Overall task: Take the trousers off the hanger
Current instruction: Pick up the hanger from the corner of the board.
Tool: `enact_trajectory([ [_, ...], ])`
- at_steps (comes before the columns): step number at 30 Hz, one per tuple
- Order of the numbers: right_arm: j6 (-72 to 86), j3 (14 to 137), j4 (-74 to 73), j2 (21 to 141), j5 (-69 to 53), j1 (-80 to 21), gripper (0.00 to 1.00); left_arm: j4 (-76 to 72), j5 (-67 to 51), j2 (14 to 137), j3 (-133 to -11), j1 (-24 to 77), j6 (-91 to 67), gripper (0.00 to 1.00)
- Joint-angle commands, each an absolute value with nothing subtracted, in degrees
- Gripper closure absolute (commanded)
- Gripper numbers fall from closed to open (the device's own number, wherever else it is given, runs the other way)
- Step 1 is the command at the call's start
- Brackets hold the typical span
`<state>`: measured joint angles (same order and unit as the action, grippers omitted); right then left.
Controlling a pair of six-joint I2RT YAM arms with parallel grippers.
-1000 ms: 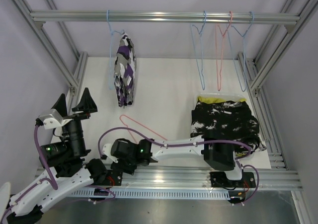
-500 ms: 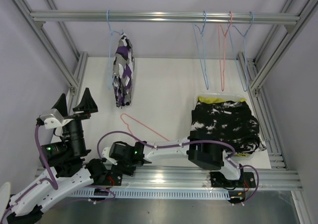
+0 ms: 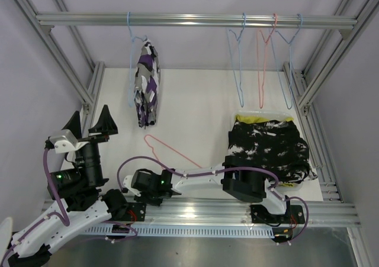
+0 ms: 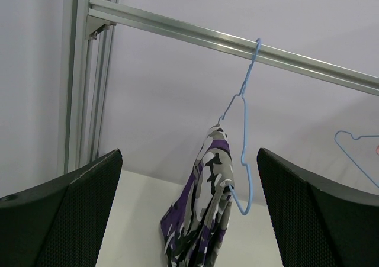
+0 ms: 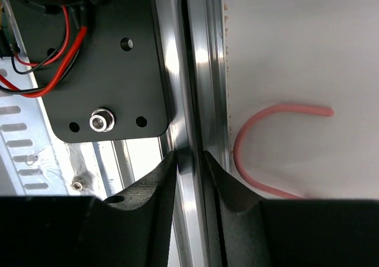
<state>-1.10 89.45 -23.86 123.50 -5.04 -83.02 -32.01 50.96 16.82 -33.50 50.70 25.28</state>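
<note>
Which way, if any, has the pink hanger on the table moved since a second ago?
No. The pink hanger keeps its place below the hanging patterned trousers, just beyond the near rail.

Searched all three views: found no readable text, label, brand, number or sign.

Hanging trousers [image 3: 147, 83]: soft patterned cloth. Rail [image 3: 195, 20]: brushed metal. Table [image 3: 195, 107]: matt white. Pink hanger [image 5: 278, 109]: smooth.
</note>
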Motion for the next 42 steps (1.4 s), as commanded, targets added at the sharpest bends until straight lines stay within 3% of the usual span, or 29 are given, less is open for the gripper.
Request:
enact_trajectory([
  [1,-1.1,89.0,-24.5,122.4,-4.7,-83.1,0.72,-32.3,49.8,16.8,-33.8,50.1,24.2,0.01],
  [5,-0.9,88.3,-24.4,118.4,-5.4,-83.6,0.64,-32.0,49.7,16.7,-33.8,50.1,24.1,0.01],
  [15,-1.9,88.1,-24.5,113.0,-4.0,-82.8,0.61,-31.6,49.2,16.9,-33.9,50.1,23.7,0.01],
  [32,-4.4,92.5,-25.3,118.2,-3.0,-79.5,0.47,-30.3,48.4,17.3,-34.2,50.1,22.9,0.01],
  [42,-4.1,92.1,-25.2,120.9,-5.2,-79.2,0.46,-29.7,48.3,17.5,-34.5,50.1,22.5,0.01],
])
